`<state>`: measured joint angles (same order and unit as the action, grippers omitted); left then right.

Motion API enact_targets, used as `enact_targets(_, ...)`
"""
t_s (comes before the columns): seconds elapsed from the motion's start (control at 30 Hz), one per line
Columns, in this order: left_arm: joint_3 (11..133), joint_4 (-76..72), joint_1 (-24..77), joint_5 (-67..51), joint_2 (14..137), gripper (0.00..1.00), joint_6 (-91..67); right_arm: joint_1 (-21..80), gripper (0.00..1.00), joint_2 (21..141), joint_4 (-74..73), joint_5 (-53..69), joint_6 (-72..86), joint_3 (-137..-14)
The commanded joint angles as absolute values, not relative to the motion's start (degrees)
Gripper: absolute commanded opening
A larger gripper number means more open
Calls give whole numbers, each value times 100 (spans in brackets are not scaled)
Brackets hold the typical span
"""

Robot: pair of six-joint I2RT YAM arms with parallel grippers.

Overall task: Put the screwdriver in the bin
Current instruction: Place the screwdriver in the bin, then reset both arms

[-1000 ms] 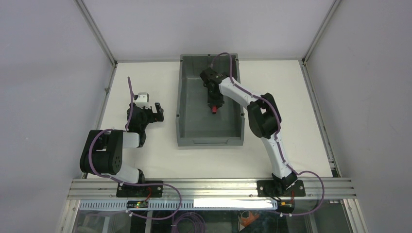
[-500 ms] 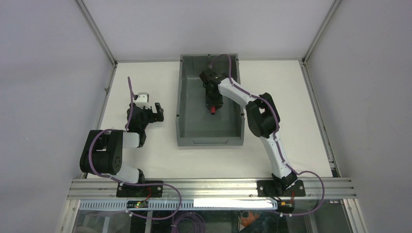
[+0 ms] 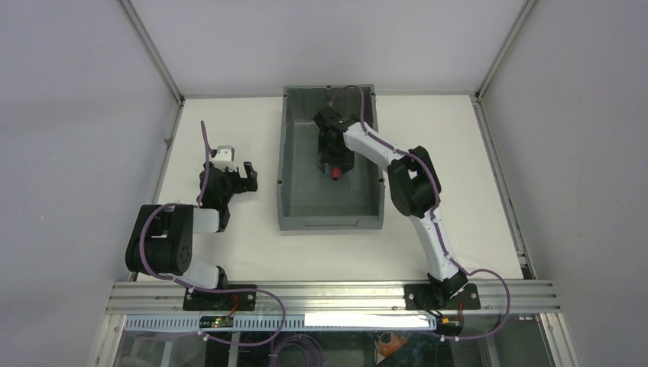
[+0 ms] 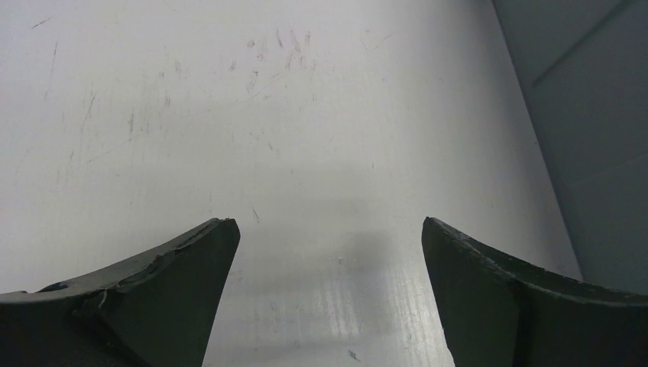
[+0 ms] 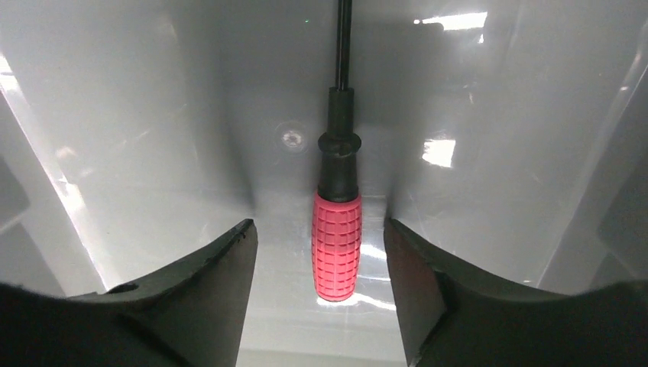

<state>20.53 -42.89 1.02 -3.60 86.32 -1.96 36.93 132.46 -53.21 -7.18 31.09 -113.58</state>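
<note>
Moved: right tool's fingers opened around screwdriver.
Right tool: fingers apart, flanking screwdriver, not gripping.
Screwdriver: lying on bin floor.
Left tool: apart, above surface.

Tiny red-handled screwdriver: handle red with a moulded square-grid pattern; collar and thin shaft black.
Large rectangular dark grey plastic bin: dark grey walls; glossy paler grey interior with white glare patches.
Flat white bench: white, flecked with fine grey scratches.
Left tool, right tool: matt black.
Arms: white shells, black joints.
Cables: purple.
</note>
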Motion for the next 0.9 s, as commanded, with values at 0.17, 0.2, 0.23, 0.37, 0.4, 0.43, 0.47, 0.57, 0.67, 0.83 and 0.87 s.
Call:
enact_targets(0.17, 2136, -4725, 62, -505, 8625, 99, -132, 3658, 75, 12266, -5339, -762, 3026, -11585)
enact_targets(0.2, 2136, -4720, 62, -502, 8630, 99, -132, 3669, 76, 12199, -5343, -775, 3019, -11584)
enact_targets(0.23, 2136, -4725, 62, -500, 8626, 99, -136, 3665, 77, 12134, -5349, -781, 3011, -11585)
enact_targets(0.37, 2140, -4720, 62, -501, 8631, 99, -132, 3665, 84, 11854, -5353, -789, 2956, -11584)
enact_targets(0.4, 2136, -4720, 62, -501, 8630, 99, -132, 3665, 86, 11778, -5370, -791, 2947, -11592)
enact_targets(0.43, 2136, -4720, 62, -499, 8632, 99, -132, 3665, 88, 11706, -5374, -791, 2930, -11593)
enact_targets(0.47, 2136, -4720, 62, -501, 8629, 99, -132, 3665, 89, 11623, -5382, -791, 2906, -11593)
enact_targets(0.57, 2136, -4720, 62, -494, 8626, 99, -132, 3663, 99, 11334, -5401, -812, 2826, -11584)
enact_targets(0.67, 2136, -4720, 62, -500, 8629, 99, -132, 3657, 99, 11062, -5429, -896, 2758, -11575)
enact_targets(0.83, 2136, -4720, 62, -497, 8629, 99, -132, 3571, 99, 10616, -5462, -1034, 2622, -11537)
enact_targets(0.87, 2136, -4720, 62, -497, 8633, 99, -134, 3534, 99, 10530, -5466, -1081, 2582, -11528)
